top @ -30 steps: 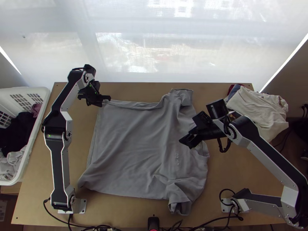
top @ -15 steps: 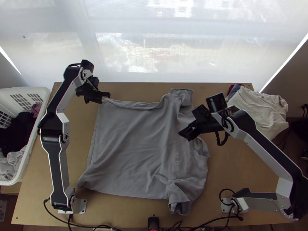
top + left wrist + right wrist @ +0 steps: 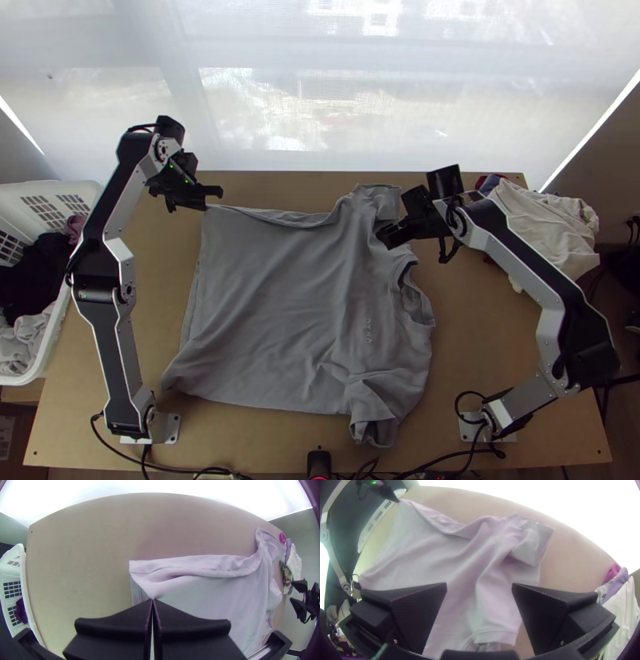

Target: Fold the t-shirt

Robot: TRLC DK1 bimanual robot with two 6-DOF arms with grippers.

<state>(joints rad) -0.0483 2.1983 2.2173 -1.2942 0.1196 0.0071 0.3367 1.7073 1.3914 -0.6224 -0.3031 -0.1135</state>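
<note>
A: Type of setting?
B: Robotics work area, lab-like; whether within a home or office, indeterminate.
A: Diagnostic features?
B: Paired robot arms (image 3: 116, 360) fixed to a wooden table (image 3: 480, 352), cables (image 3: 118, 454) along its near edge, a white basket (image 3: 48, 188) of clothes (image 3: 32, 276) alongside, and a bright, screened window (image 3: 400, 112) behind.

Unreadable lettering (image 3: 369, 331) on the t-shirt (image 3: 272, 308)

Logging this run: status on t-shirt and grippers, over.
Left gripper shut on far-left corner of t-shirt. Right gripper open above it. T-shirt spread, rumpled. Clothes pile right.
</note>
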